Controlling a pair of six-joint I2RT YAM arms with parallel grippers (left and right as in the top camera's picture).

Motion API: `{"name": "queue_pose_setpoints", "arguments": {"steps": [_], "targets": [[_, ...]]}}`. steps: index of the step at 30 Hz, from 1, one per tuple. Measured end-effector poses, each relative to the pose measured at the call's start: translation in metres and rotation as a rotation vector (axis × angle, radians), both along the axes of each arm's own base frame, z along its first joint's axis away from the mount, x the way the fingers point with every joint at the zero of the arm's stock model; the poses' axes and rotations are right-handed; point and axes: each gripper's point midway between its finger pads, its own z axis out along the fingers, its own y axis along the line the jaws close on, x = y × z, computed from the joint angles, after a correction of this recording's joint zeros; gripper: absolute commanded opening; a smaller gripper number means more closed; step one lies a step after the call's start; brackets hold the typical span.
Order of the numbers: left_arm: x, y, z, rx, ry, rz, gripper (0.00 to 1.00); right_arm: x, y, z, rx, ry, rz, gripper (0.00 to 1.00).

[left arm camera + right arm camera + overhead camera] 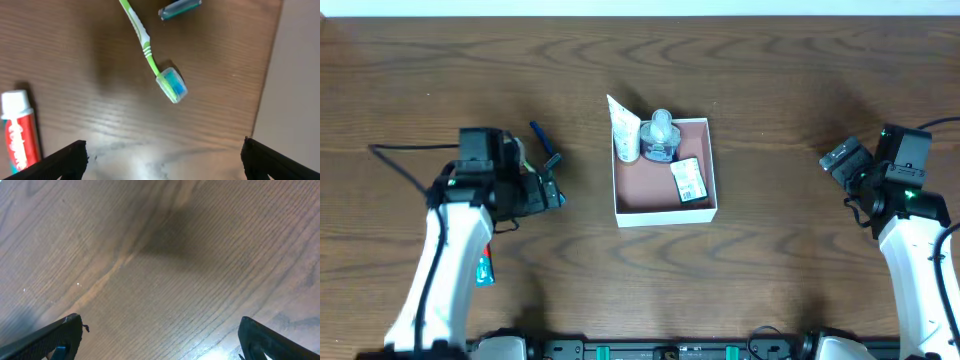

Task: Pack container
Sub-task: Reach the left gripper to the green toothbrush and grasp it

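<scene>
a brown wooden table (770, 90) fills the overhead view. two white arms reach in from the near edge, the left arm (450, 260) on the left side and the right arm (920, 270) on the right, both well apart from the middle.

the container (645, 188) sits at the centre of the table, between the two arms and touched by neither. it is a square shallow box with white walls and a pinkish-brown floor. in its far left corner a white tube (625, 130) leans up over the wall. just right of that stands a clear bottle (660, 135) with a dark label. a small printed packet (688, 180) lies nearer, toward the right wall.

the left gripper (165, 152) hangs over a toothbrush left of the container, its fingers spread wide and pinching nothing. the right gripper (160, 332) is also spread wide over bare table at the far right, empty.

a red and white toothpaste tube (20, 132) lies by the left arm, partly under it in the overhead view. in the left wrist view a green and white toothbrush (145, 47) lies on the wood ahead of the fingers, a clear cap over its blue head. a blue razor (180, 8) lies just beyond it, cut off by the picture's edge.
</scene>
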Motion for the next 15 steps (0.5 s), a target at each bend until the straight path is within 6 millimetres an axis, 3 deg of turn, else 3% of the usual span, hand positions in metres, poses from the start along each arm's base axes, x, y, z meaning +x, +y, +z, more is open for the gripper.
{"name": "queue_pose_setpoints", "arguments": {"steps": [5, 15], "targets": [[0.022, 0.000, -0.024, -0.022, 0.013, 0.056, 0.87, 0.000, 0.000, 0.000, 0.000, 0.000, 0.000, 0.99], [0.048, 0.008, -0.064, -0.031, 0.042, 0.202, 0.84, 0.000, 0.000, 0.000, 0.000, 0.000, 0.000, 0.99]]}}
